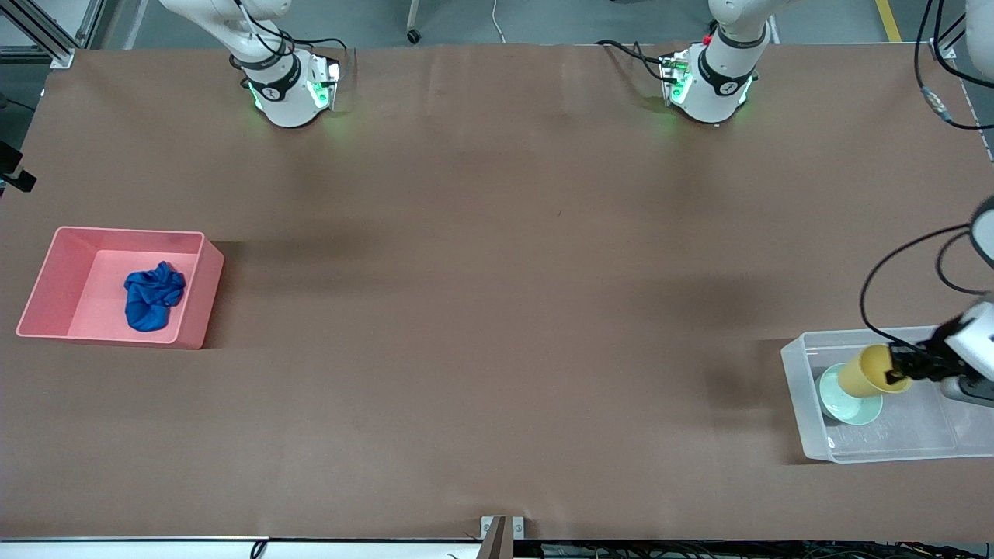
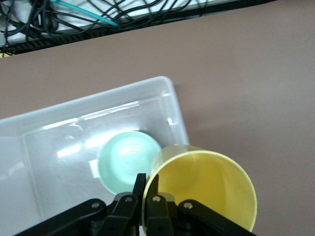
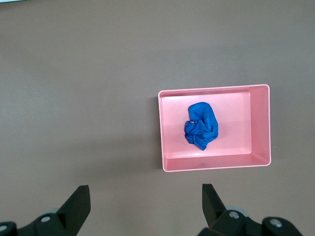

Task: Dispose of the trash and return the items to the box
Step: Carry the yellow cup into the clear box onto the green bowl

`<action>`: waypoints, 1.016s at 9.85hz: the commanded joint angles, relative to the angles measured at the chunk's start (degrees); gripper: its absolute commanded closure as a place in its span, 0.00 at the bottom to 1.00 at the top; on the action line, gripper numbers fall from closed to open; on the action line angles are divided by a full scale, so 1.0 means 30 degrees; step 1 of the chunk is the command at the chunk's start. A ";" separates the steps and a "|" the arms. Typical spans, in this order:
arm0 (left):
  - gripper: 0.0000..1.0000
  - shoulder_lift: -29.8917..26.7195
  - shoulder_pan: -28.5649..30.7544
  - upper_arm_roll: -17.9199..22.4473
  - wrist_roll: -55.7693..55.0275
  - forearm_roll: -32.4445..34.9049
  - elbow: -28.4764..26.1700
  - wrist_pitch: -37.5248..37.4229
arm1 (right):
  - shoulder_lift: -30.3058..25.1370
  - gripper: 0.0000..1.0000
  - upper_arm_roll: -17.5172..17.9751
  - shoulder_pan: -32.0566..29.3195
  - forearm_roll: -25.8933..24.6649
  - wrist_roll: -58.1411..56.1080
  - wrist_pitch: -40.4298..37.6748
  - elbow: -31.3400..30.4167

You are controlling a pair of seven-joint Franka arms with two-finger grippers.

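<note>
while your left gripper pinches the cup rim over the box, it hangs roughly upright. release carelessly and it could topple off the bowl. right gripper waits, jaws wide.

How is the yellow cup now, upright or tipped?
Roughly upright: the yellow cup hangs mouth up in the left tool over the box.

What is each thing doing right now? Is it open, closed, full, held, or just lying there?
Blue wad: lying loose in the pink bin.
Pink bin: open-topped, holds only the wad.
Yellow cup: roughly upright, gripped by its rim, over the clear tub.
Mint-green bowl: upright in the tub, empty.
Clear tub: open-topped, holds the bowl.
Left gripper: shut on the cup.
Right gripper: open, empty, above the table.
</note>
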 commanded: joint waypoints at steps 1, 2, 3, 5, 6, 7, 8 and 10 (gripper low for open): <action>1.00 0.2565 -0.0241 0.1348 0.1668 0.0286 0.1882 -0.0087 | 0.0085 0.00 0.0091 -0.0134 0.0161 -0.0115 -0.0202 0.0244; 1.00 0.2977 -0.0212 0.1413 0.1499 0.0286 0.1738 0.0004 | 0.0085 0.00 0.0091 -0.0134 0.0161 -0.0115 -0.0202 0.0244; 1.00 0.3532 -0.0212 0.1414 0.1440 0.0315 0.1649 0.0092 | 0.0085 0.00 0.0091 -0.0134 0.0161 -0.0086 -0.0202 0.0244; 0.99 0.4296 -0.0212 0.1443 0.1206 0.0286 0.1532 0.1174 | 0.0085 0.00 0.0091 -0.0134 0.0161 -0.0086 -0.0202 0.0214; 0.98 0.4735 -0.0241 0.1443 0.1002 0.0315 0.1531 0.1467 | 0.0085 0.00 0.0091 -0.0105 0.0161 -0.0086 -0.0231 0.0214; 0.97 0.5145 -0.0241 0.1762 0.1000 0.0344 0.1502 0.2659 | 0.0085 0.00 0.0091 -0.0105 0.0161 0.0030 -0.0232 0.0214; 0.95 0.5294 -0.0299 0.2084 0.1000 0.0316 0.1502 0.3193 | 0.0085 0.00 0.0091 -0.0105 0.0161 0.0060 -0.0232 0.0214; 0.01 0.5150 -0.0358 0.2088 -0.0658 0.0402 0.1183 0.3257 | 0.0085 0.00 0.0091 -0.0105 0.0161 0.0119 -0.0754 0.0214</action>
